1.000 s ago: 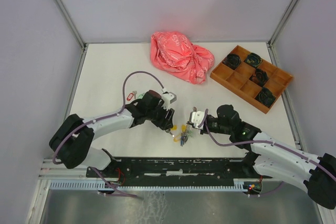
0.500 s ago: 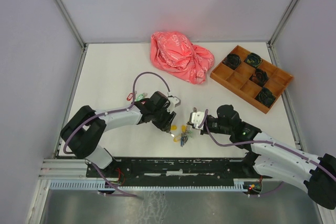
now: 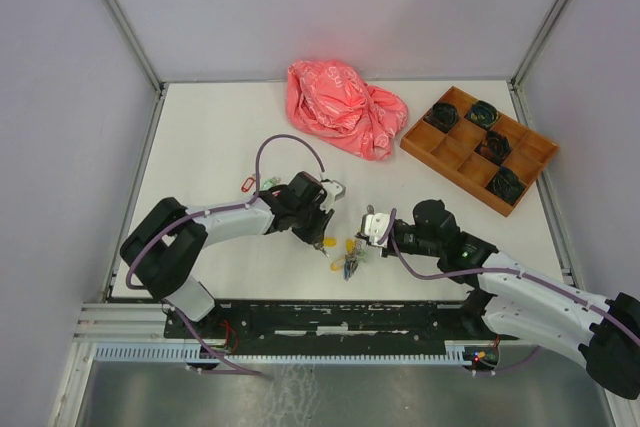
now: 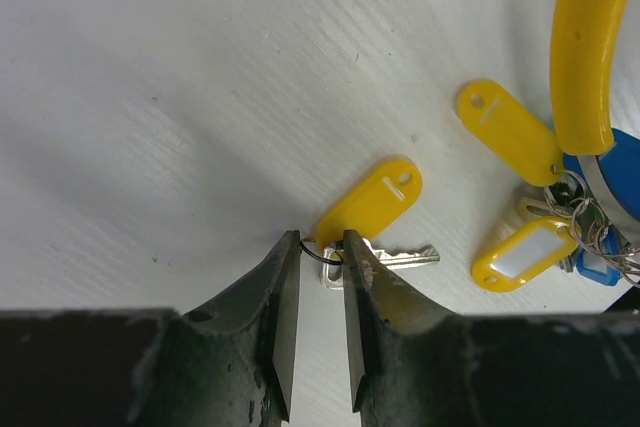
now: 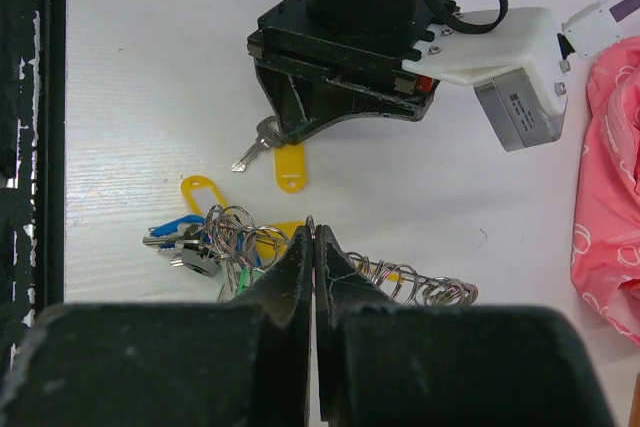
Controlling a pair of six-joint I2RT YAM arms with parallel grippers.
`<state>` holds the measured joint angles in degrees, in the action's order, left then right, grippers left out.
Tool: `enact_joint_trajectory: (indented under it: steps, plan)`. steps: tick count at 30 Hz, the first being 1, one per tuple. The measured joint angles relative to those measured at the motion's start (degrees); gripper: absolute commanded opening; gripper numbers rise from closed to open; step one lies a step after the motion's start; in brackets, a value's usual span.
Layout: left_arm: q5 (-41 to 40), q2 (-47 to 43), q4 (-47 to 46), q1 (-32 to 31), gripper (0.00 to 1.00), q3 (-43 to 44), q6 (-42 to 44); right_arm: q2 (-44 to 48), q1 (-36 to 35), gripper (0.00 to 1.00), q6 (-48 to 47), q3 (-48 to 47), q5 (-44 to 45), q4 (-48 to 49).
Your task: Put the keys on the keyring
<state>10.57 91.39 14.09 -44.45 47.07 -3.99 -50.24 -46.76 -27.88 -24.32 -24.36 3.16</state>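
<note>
**Left fingers astride the loose key's loop**

In the left wrist view we see the left fingers (image 4: 288, 282) low over the table (image 4: 150, 67) with a narrow gap between them. The small dark loop of the loose key (image 4: 395, 258) sits in that gap. Whether they pinch the loop we cannot tell. The key's yellow tag (image 4: 368, 202) points to 1 o'clock from the tips, and its silver blade points to 3 o'clock.

The keyring (image 4: 585, 47) lies at 2 o'clock from the tips, a thick yellow arc running into a silver band, apart from the loose key. A bunch of keys (image 4: 560, 247) with yellow and blue tags lies against that silver end. Whether they hang on it we cannot tell.

The right fingers (image 5: 313, 247) are pressed together, tips at the bunch. We cannot tell if anything thin is caught between them.

From above, the bunch lies near 6 o'clock on the table, between the two arms. A red tag (image 3: 246, 184) lies at 10 o'clock from the left fingers, well apart. A pink bag (image 3: 345, 107) sits at 12 o'clock and a wooden tray (image 3: 478, 147) at 2 o'clock.
</note>
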Motion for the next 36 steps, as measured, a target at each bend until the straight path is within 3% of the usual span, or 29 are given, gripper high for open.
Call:
enact_joint_trajectory:
  steps: [4, 11, 21, 29, 36]
  plan:
    - [-1.7, 0.0, -0.1, 0.2, 0.19, 0.0, -3.1, 0.0, 0.0, 0.01, 0.0, 0.0, 0.0, 0.0]
    - [-4.8, -2.5, -2.7, 4.8, 0.20, -3.5, -13.0, -0.1, 0.0, 0.01, 0.0, 0.0, -0.2, 0.0]
    - [-10.5, -8.3, -1.7, 9.5, 0.55, -7.6, -24.2, -0.1, 0.0, 0.01, 0.0, 0.0, -0.4, 0.0]
    - [-7.5, -15.8, -1.5, 9.2, 0.59, -10.7, -28.0, -0.1, 0.0, 0.01, 0.0, 0.0, -0.6, 0.0]
    - [-3.8, -14.5, -2.7, 4.8, 0.61, -13.1, -32.0, 0.0, 0.0, 0.01, 0.0, 0.0, -0.6, 0.0]
